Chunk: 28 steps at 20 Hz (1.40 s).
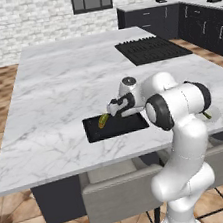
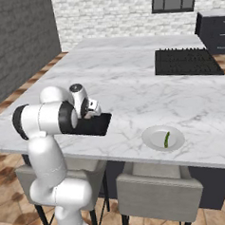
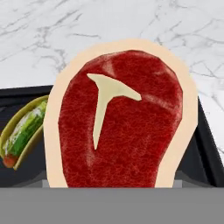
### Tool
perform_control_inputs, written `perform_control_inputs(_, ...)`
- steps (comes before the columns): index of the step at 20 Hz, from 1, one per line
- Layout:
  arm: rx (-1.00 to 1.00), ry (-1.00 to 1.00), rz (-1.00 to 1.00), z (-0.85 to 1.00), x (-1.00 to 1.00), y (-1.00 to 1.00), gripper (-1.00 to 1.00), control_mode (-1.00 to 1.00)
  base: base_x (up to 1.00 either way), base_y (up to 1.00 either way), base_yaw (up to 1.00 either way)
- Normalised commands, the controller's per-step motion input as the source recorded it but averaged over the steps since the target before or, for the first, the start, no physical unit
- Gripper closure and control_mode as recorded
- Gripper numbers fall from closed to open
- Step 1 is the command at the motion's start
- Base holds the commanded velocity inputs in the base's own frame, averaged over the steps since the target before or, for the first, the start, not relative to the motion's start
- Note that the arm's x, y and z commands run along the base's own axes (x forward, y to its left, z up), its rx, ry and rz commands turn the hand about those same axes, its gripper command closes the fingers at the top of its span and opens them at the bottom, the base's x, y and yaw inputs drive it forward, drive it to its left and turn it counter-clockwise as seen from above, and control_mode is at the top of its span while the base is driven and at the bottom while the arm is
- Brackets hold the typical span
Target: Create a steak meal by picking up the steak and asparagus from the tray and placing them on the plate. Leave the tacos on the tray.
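The steak [image 3: 118, 118], red with a pale fat rim and a white T-shaped streak, stands right in front of the hand camera and hides the far rim of the black tray [image 3: 205, 148]. My gripper [image 1: 114, 109] hangs low over the tray [image 1: 94, 131], shut on the steak, with its fingertips hidden behind the meat. A yellow-green taco [image 3: 22, 135] lies on the tray's left part [image 1: 103, 120]. The asparagus [image 2: 166, 139] lies on the white plate [image 2: 154, 139], to the right of the tray [image 2: 99, 127] near the counter's front edge.
A black ridged stovetop [image 1: 152, 49] sits at the far right of the marble island [image 1: 55, 91]. Grey chairs [image 2: 158, 192] stand under the front edge. My own arm [image 1: 179, 108] blocks most of the plate in the left base view.
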Motion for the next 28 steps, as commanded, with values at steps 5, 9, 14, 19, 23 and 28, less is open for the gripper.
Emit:
perform_control_inputs(5,0.0,0.0,-0.05,0.61,-0.87,-0.55,1.0,-1.0,0.0,0.0,0.0)
perform_control_inputs(9,0.0,0.0,-0.11,0.32,-0.8,-0.87,1.0,-1.0,0.0,0.0,0.0)
perform_control_inputs(14,0.0,0.0,-0.13,0.43,-0.45,-1.0,1.0,-1.0,0.0,0.0,0.0)
perform_control_inputs(19,0.0,0.0,-0.1,0.28,-0.3,-1.0,1.0,-1.0,0.0,0.0,0.0)
perform_control_inputs(23,0.0,0.0,-0.1,0.06,-0.26,-0.93,1.0,-1.0,0.0,0.0,0.0)
perform_control_inputs(28,0.0,0.02,-0.07,0.0,-0.05,-0.83,1.0,-1.0,0.0,0.0,0.0)
